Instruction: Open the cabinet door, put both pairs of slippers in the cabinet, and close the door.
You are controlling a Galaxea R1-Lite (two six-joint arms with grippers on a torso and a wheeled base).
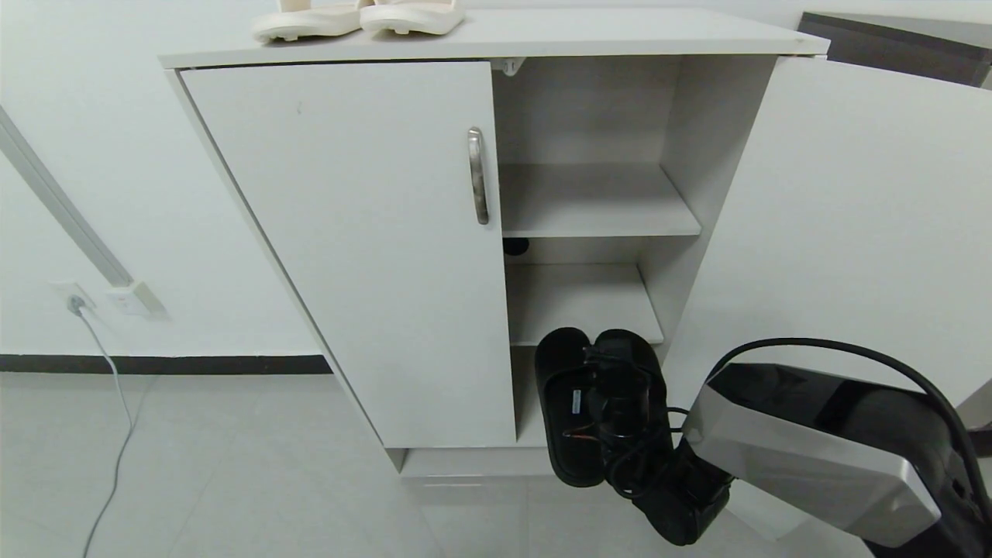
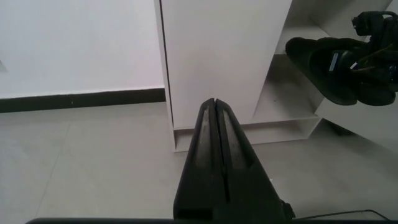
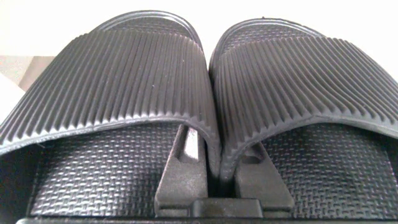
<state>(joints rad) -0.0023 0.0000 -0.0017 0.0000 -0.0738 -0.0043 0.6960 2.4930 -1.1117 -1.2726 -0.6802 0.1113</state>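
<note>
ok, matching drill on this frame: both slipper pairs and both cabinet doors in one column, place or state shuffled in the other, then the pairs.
Column one
1. black slippers
2. cream slippers
3. handled door
4. right-side door

Column two
A. on top of the cabinet
B. swung open
C. pinched in the right tool
D. shut

Pairs: 1-C, 2-A, 3-D, 4-B
</note>
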